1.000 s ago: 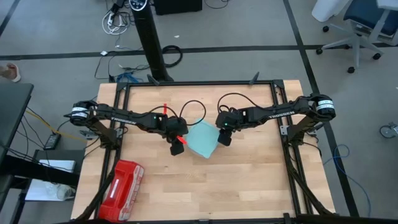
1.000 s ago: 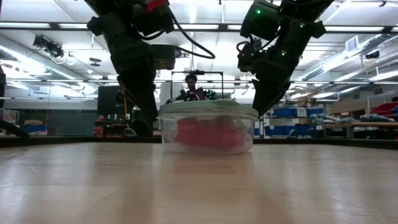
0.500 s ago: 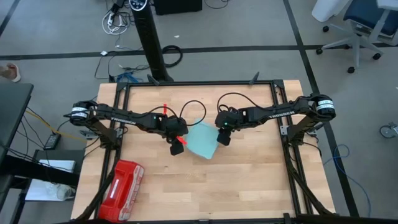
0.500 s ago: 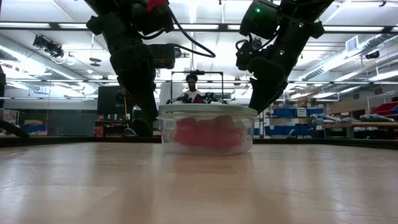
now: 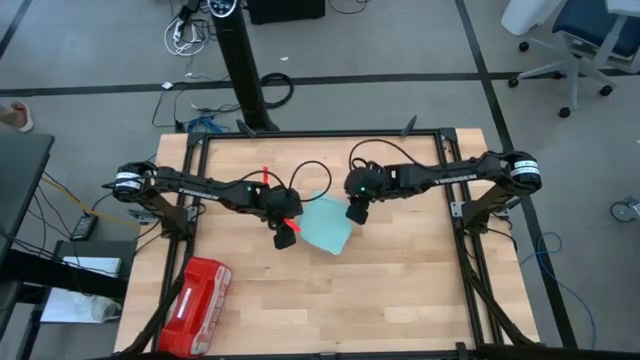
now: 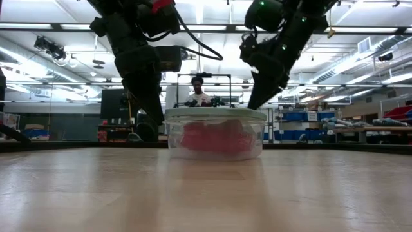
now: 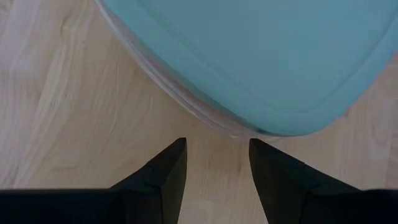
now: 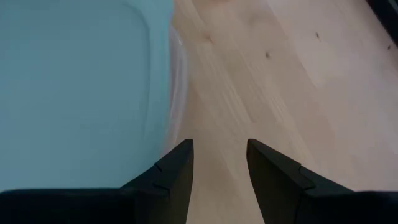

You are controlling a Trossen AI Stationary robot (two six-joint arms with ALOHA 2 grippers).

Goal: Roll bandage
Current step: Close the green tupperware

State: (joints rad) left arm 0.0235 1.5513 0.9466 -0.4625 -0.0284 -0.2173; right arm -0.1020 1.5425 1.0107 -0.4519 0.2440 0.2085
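Observation:
A clear tub [image 6: 215, 135] with a teal lid [image 5: 325, 225] stands mid-table. Through its wall the bandage [image 6: 215, 138] shows as a pink-red mass lying inside. My left gripper [image 5: 284, 238] is low at the tub's left side, open, with the lid's corner [image 7: 273, 124] just ahead of its fingertips [image 7: 214, 143]. My right gripper [image 5: 355, 213] hangs open above the tub's right side [image 6: 252, 103]. The lid's edge [image 8: 163, 93] runs past its left finger [image 8: 219, 144], with bare wood under the gap.
A glossy red plastic case [image 5: 197, 305] lies at the table's near left corner. A black frame [image 5: 320, 135] rims the table. Bare wood stretches near and right of the tub. Beyond the far edge a person [image 6: 201, 90] shows in the room.
My right gripper has risen from beside the tub's right wall to above lid height and shifted a little toward the far edge, tipping slightly. Its finger gap is unchanged. The tub and my left gripper have kept still.

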